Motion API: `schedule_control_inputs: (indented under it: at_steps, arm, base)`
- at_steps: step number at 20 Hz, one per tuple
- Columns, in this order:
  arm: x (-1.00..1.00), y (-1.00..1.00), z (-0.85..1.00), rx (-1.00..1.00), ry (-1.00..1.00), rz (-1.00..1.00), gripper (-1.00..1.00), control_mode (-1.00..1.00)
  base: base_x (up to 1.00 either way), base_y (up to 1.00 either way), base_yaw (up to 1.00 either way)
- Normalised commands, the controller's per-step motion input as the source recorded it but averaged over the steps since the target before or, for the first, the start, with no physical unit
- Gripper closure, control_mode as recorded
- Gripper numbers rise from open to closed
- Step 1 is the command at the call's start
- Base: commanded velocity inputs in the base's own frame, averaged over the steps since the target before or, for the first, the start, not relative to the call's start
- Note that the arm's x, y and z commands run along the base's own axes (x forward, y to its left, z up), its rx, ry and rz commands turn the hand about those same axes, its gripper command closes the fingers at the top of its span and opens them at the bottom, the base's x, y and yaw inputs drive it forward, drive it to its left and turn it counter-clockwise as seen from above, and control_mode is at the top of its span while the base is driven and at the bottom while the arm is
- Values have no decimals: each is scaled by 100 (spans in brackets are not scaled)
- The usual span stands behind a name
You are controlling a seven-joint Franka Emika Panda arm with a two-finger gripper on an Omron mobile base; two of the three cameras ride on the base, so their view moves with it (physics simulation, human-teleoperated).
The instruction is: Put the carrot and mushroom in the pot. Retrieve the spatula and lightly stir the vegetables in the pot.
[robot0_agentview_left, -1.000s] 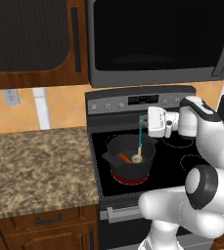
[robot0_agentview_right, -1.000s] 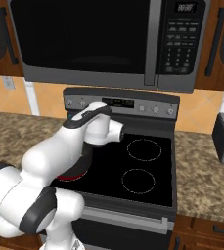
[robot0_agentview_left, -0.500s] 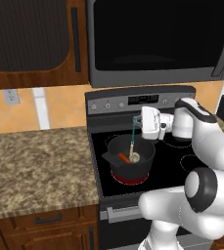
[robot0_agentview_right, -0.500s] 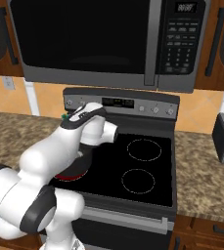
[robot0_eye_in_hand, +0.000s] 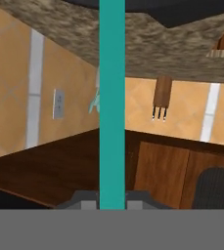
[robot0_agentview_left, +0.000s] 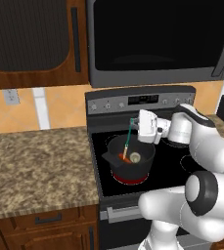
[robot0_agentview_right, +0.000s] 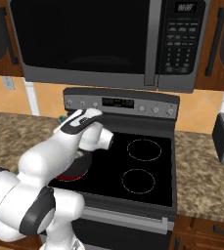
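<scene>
We see our white arm reaching over the black stovetop (robot0_agentview_left: 174, 161); the pincer (robot0_agentview_left: 136, 125) is clamped together on the thin teal-green handle of the slim spatula (robot0_agentview_left: 128, 138), near the handle's top; the spatula slants down into the round dark grey-black pot (robot0_agentview_left: 129, 161), and its pale tan flat end is too small for us to make out clearly; the pot sits on the glowing red front-left burner (robot0_agentview_left: 131, 178) of the stove, its flat side handle pointing left; inside the pot we see the small bright orange carrot (robot0_agentview_left: 125, 158) beside the spatula's lower end, and the tiny pale cream mushroom (robot0_agentview_left: 135, 156) just to its right, near or touching it, we cannot tell which; in the hand view the teal handle (robot0_eye_in_hand: 112, 102) runs straight up the middle; in the right base view the arm hides most of the pot, with the red burner (robot0_agentview_right: 69, 176) showing beneath it; the speckled brown granite table (robot0_agentview_left: 35, 166) lies left of the stove; a dark microwave (robot0_agentview_left: 157, 39) hangs above.
</scene>
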Motion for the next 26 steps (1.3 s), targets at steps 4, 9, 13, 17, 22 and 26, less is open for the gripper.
schedule_control_inputs:
  at_steps: [4, 9, 13, 17, 22, 26]
  arm:
    - [0, 0, -20, -7, 0, 0, 100, -100]
    - [0, 0, -19, -4, 1, 0, 100, -100]
    - [2, 0, -16, -3, 0, 0, 100, -100]
    - [29, 0, -22, -5, 0, 0, 100, -100]
    - [8, -9, -13, -1, -1, 0, 100, -100]
    - [0, 0, -15, -3, -6, 2, 100, -100]
  base:
    - [0, 0, 0]
    - [0, 0, 0]
    - [0, 0, 0]
    - [0, 0, 0]
    - [0, 0, 0]
    - [0, 0, 0]
